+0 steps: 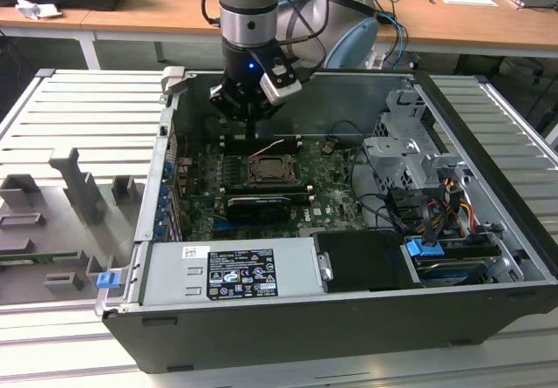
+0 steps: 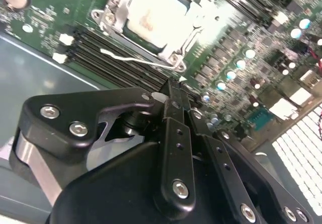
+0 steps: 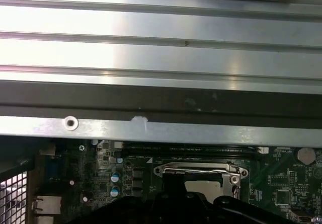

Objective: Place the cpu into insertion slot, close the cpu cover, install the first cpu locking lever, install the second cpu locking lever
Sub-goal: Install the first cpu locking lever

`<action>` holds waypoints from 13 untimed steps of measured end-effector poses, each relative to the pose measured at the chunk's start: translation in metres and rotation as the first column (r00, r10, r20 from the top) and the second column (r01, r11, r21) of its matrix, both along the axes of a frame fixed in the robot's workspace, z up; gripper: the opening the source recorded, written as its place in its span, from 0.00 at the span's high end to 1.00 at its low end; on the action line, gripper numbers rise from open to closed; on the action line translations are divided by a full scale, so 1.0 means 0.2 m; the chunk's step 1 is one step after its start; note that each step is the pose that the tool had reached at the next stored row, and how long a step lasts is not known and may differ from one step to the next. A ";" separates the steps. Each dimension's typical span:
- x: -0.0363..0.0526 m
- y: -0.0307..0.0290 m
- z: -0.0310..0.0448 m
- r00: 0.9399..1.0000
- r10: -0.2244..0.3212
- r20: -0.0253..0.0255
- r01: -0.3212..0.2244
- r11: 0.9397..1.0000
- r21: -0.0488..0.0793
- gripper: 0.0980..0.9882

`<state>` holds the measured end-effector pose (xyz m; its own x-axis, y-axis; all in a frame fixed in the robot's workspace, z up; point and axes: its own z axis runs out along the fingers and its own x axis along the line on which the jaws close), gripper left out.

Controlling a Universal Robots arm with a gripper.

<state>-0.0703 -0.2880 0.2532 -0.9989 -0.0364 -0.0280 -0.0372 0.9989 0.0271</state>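
cpu [image 2: 153, 12]: flat square chip with a pale silver-grey top, glaring under the light; seated in the insertion slot [image 1: 267, 172] on the green board [image 2: 45, 17].
cpu cover [image 2: 116, 2]: silver frame, lying flat around it.
gripper [image 2: 174, 87]: just above the slot's edge, jaws pinched together, empty.

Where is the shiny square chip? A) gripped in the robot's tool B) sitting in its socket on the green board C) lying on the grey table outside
B: in the second wrist view the cpu sits in the insertion slot, apart from the tool.
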 end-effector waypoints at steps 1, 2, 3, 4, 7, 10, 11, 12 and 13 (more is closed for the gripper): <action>0.017 0.000 -0.001 1.000 0.000 -0.001 0.000 1.000 0.000 0.99; 0.035 0.000 -0.002 1.000 0.000 -0.001 0.000 1.000 0.000 0.99; 0.055 0.000 -0.004 1.000 0.000 -0.002 0.000 1.000 0.000 0.99; 0.073 0.000 -0.006 1.000 0.000 -0.002 0.000 1.000 0.000 0.99; 0.118 0.000 -0.014 1.000 0.000 -0.002 0.000 1.000 0.017 0.99; 0.136 0.000 -0.031 1.000 0.000 -0.002 0.000 0.999 0.045 0.99; 0.135 0.000 -0.039 1.000 0.000 -0.002 0.000 0.999 0.046 0.99; 0.135 0.000 -0.046 1.000 0.001 -0.002 -0.001 0.999 0.047 0.99; 0.135 0.000 -0.053 1.000 0.003 -0.002 -0.003 0.999 0.047 0.99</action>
<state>-0.0432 -0.2880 0.2426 -0.9989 -0.0383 -0.0274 -0.0402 0.9964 0.0741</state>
